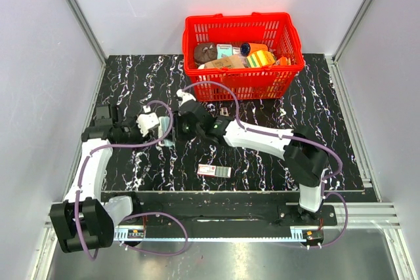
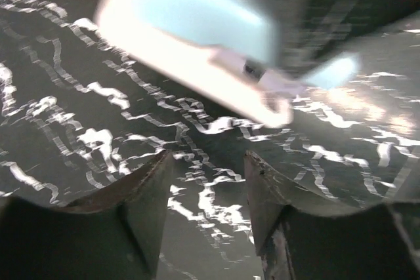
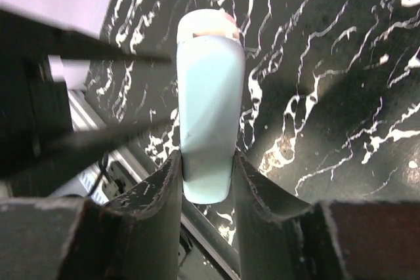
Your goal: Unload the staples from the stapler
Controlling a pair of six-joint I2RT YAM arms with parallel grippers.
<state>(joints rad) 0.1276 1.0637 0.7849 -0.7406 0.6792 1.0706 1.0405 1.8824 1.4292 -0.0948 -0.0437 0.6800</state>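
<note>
- Count: one pale blue stapler (image 3: 207, 103); one red basket (image 1: 236, 16), far; one small box (image 1: 214, 170), near.
- Pose: right gripper (image 3: 207, 162) clamps the stapler, arm stretched left.
- Pose: left gripper (image 2: 207, 159) has its fingers apart and empty, beside the stapler.

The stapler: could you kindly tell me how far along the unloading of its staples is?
Done: the right claw has the pale blue stapler clamped at its near end. In hand: the left claw is open in front of it, gripping nothing; that view is blurred. Left: no staples or pulled-out rail show, so the unloading itself seems yet to come.
</note>
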